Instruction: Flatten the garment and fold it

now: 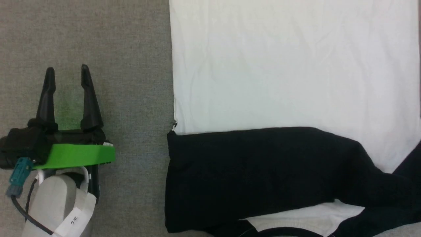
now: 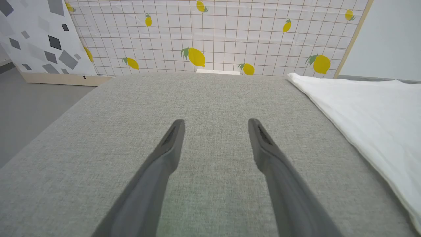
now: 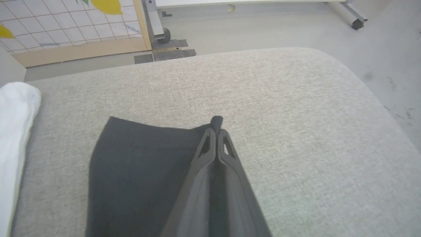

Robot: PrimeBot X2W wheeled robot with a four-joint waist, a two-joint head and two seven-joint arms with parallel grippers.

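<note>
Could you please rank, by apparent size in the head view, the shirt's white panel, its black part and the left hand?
1. The thin white fabric body panel.
2. The black fabric part.
3. The left hand, smallest though nearer the camera.

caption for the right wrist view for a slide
Closed right gripper pinching the black sleeve corner of the garment on the grey padded surface.

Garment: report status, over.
Left claw open over bare cushion. Right claw shut on garment, sleeve corner. White body flat, black sleeve folded across it. No obstruction seen.
</note>
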